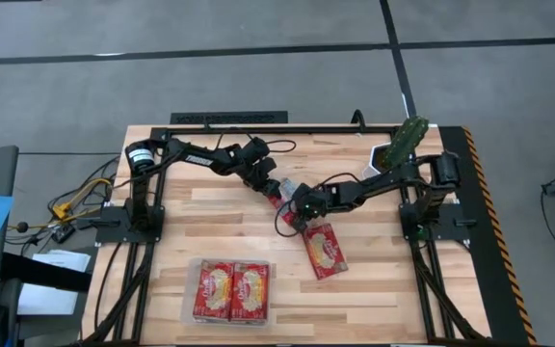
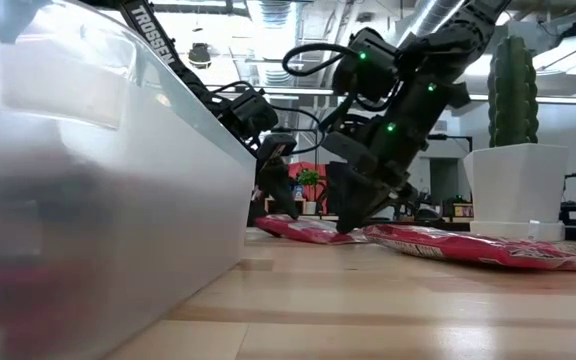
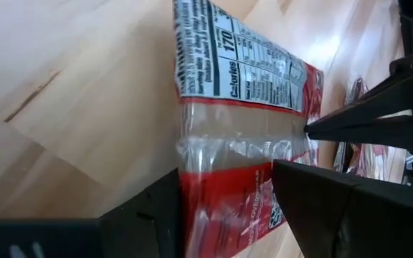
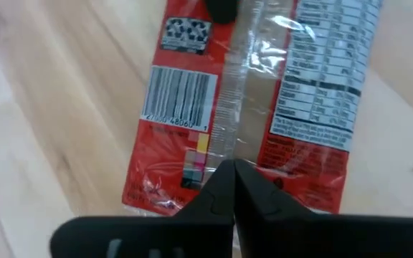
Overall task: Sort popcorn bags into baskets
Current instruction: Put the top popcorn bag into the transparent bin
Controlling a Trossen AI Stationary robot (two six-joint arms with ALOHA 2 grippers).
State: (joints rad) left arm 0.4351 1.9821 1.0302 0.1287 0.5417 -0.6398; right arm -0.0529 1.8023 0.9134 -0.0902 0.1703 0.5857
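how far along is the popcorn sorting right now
Done: two popcorn bags lie side by side in the clear tray. In hand: both tools meet mid-table over a bag lying back-side up; the left tool straddles it with fingers apart, and the right tool is shut with its tips on the bag's seam. Left: that bag and another bag on the table beside the right arm.

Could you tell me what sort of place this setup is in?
Probably a robotics lab or workshop: the wooden table stands on a grey concrete floor, and the low view shows exposed ceiling ducts and equipment behind a potted cactus.
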